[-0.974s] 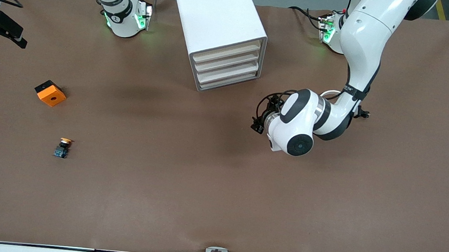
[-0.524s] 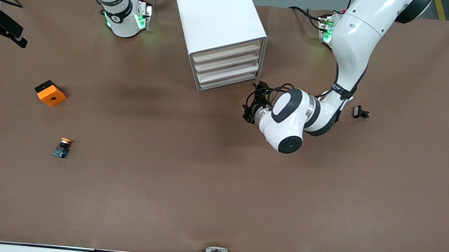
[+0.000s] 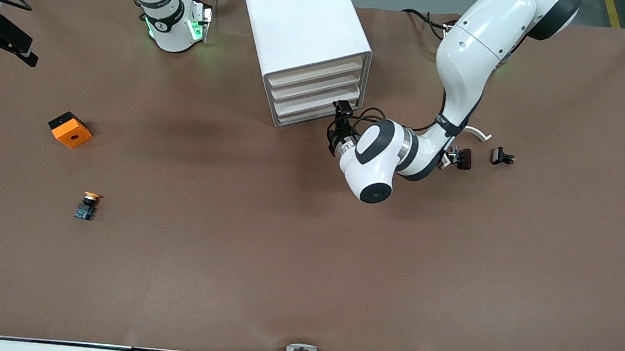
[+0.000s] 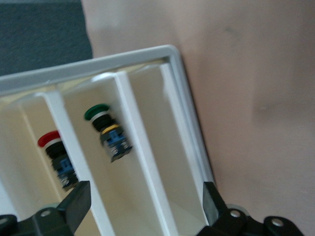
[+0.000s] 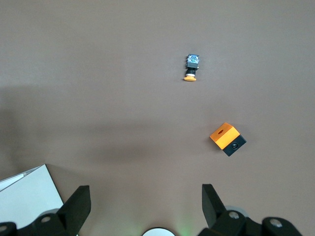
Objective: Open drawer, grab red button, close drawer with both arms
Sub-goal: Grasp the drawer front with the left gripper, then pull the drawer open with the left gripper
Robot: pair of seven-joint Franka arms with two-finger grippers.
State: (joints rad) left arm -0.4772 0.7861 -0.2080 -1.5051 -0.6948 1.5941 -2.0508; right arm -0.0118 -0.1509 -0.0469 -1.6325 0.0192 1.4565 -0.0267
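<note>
The white cabinet (image 3: 302, 33) stands near the arms' bases, with the insides of its four cream drawers showing. My left gripper (image 3: 343, 111) is open and empty, close in front of the lower drawers. In the left wrist view its gripper (image 4: 145, 206) faces the cabinet (image 4: 184, 103). There the red button (image 4: 53, 147) lies in one drawer and a green-capped button (image 4: 106, 128) in the drawer beside it. My right gripper (image 5: 145, 206) is open and empty, high over the table, and is at the left edge of the front view.
A yellow-capped button (image 3: 88, 205) and an orange cube (image 3: 70, 129) lie toward the right arm's end; both show in the right wrist view, the button (image 5: 191, 66) and the cube (image 5: 227, 138). Two small black parts (image 3: 464, 157) (image 3: 502, 156) lie near the left arm.
The left arm has swung its gripper toward the cabinet, up to the drawers, which uncovers small parts on the table beside it. The right arm has not moved.
</note>
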